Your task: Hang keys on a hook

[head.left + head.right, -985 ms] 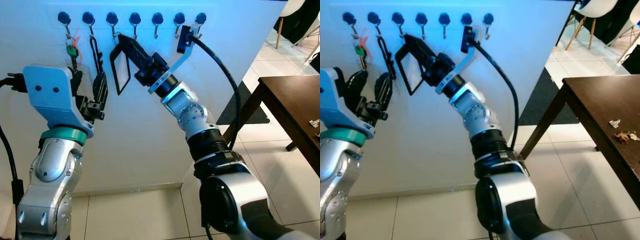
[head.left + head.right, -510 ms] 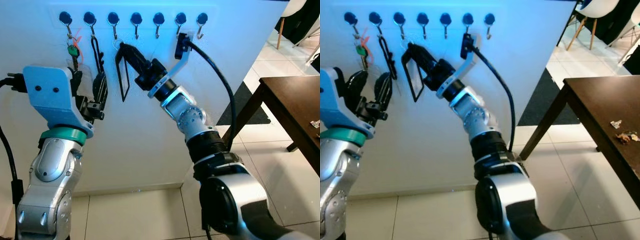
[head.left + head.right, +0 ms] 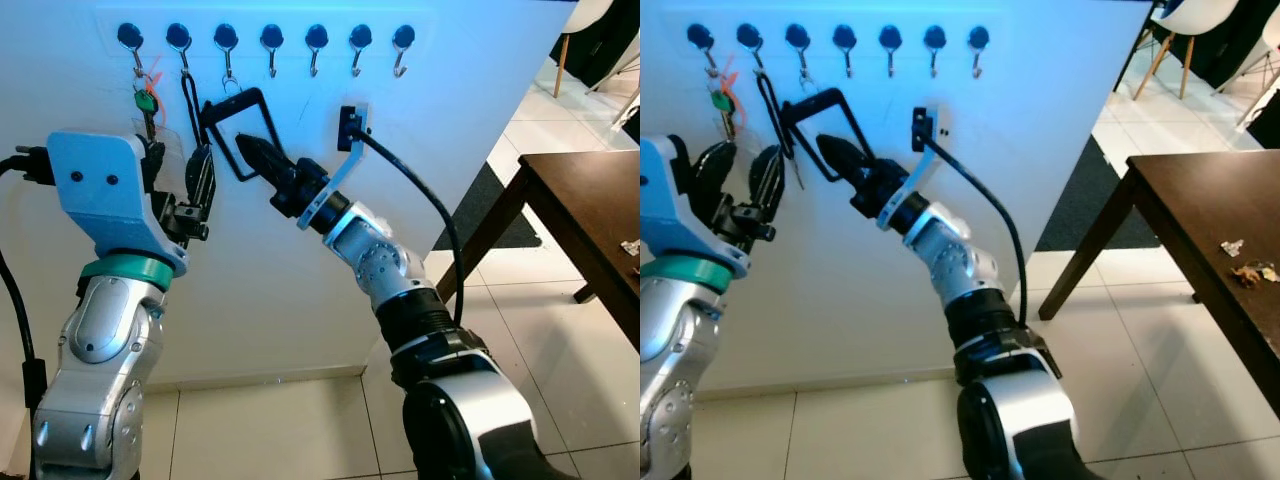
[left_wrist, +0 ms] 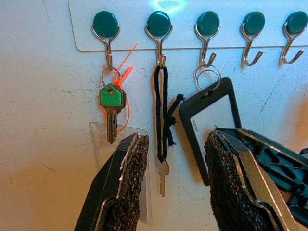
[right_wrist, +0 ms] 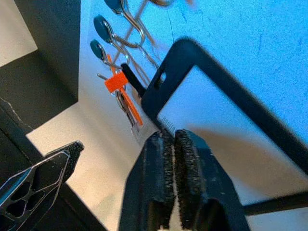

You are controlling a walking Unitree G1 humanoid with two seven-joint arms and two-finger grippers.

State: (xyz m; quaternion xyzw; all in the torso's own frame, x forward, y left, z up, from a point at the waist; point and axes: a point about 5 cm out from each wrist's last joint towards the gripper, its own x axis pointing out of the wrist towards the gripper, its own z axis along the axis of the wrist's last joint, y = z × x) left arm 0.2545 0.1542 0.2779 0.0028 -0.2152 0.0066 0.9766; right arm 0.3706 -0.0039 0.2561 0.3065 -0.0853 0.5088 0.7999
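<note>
A white hook rail [image 4: 269, 41] is fixed high on the white wall [image 3: 300, 300] and carries a row of dark-capped hooks. The first hook [image 4: 106, 29] holds a green-headed key [image 4: 112, 108] with an orange tie. The second hook [image 4: 159, 29] holds a black cord [image 4: 159, 115]. The third hook [image 4: 208, 30] holds a ring carrying a black-framed tag [image 4: 211, 120], tilted against the wall.

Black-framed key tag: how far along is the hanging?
Done, it seems: the black-framed clear key tag has its metal ring on the third silver wall hook from the left. In hand: nothing; the right hand's closed fingers are in front of the tag. Left to do: withdraw that hand. The left hand hovers open, idle.
</note>
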